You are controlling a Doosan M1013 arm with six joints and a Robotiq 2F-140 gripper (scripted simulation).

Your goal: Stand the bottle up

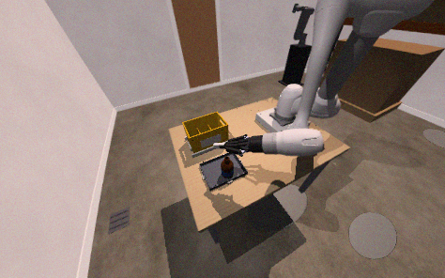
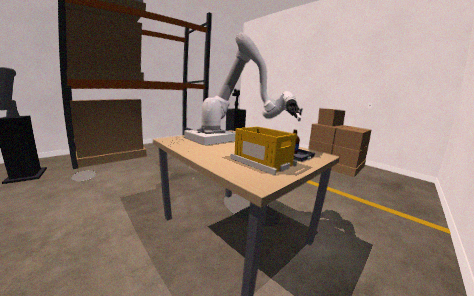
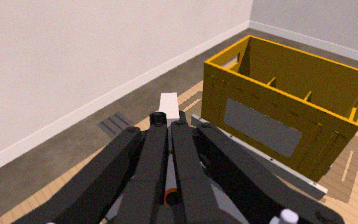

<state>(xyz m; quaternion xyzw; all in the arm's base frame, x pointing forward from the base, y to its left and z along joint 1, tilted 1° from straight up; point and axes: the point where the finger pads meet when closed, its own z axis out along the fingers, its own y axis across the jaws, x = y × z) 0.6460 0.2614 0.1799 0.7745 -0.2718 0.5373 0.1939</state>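
The brown bottle [image 1: 227, 167] [image 2: 296, 139] stands upright on the dark tray [image 1: 211, 175] [image 2: 305, 156]. In the wrist view only its round mouth [image 3: 166, 195] shows, low in the gap between the black finger links. The gripper [image 1: 218, 145] [image 2: 299, 117] [image 3: 169, 106] is shut with nothing between its pale fingertips, which touch each other. It hangs above the tray and higher than the bottle, pointing toward the crate side of the table. The yellow crate [image 1: 192, 141] [image 2: 282, 146] [image 3: 215, 100] stands upright beside the tray.
Grey rails [image 1: 204, 151] [image 2: 254, 164] [image 3: 272, 161] lie along the crate's foot on the wooden table [image 1: 267, 174] [image 2: 209, 162]. The crate has inner dividers and no bottle shows in it. The arm's base [image 1: 271, 121] [image 2: 206, 137] stands at the table's other end.
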